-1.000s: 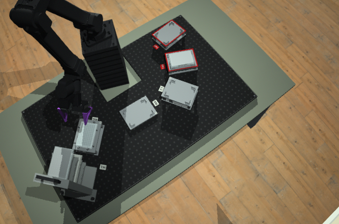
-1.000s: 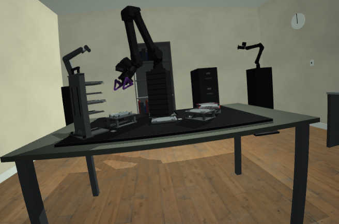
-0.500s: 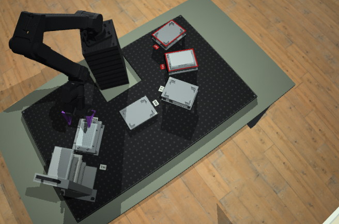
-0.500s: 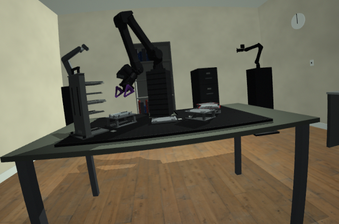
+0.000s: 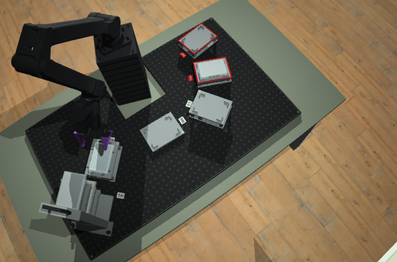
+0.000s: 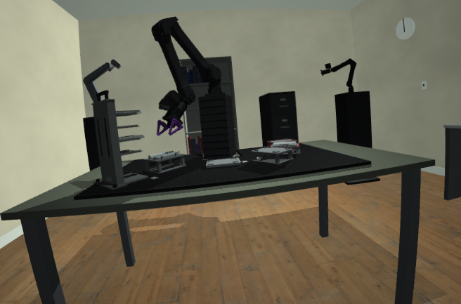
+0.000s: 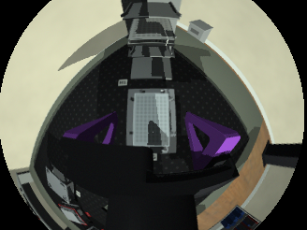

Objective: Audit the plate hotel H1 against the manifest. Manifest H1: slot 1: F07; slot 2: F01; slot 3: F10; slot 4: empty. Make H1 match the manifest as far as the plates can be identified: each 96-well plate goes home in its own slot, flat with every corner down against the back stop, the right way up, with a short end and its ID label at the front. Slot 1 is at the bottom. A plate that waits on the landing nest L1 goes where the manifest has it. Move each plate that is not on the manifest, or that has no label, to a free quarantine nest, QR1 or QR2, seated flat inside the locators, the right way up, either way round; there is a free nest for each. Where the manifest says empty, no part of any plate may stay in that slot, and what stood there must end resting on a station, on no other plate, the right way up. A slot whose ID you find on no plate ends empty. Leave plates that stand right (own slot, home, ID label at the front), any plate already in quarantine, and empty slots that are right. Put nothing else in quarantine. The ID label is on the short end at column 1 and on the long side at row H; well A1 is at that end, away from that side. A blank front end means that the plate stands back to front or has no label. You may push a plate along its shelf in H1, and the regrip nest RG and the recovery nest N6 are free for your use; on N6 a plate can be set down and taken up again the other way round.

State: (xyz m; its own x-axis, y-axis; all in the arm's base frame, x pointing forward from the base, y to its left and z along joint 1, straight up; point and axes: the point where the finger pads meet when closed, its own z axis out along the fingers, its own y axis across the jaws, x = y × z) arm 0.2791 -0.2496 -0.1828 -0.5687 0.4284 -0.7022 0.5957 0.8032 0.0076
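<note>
My gripper (image 5: 93,138) (image 6: 169,128) (image 7: 151,115) is open and empty. It hangs well above a white 96-well plate (image 5: 101,155) (image 6: 164,153) (image 7: 149,102), over the plate's end away from the hotel. The plate lies flat on a raised nest (image 5: 114,163) (image 6: 167,163) just in front of plate hotel H1 (image 5: 82,212) (image 6: 105,140). The hotel's shelves (image 6: 128,137) stick out toward the nest; I cannot tell what lies on them. I cannot read any plate label.
Two red-framed quarantine nests stand at the far side: one (image 5: 196,39) shows bare locators, the other (image 5: 212,70) holds a pale plate. A raised grey nest (image 5: 210,109) and a low flat nest (image 5: 161,131) stand mid-board. The black arm base column (image 5: 123,66) stands nearby.
</note>
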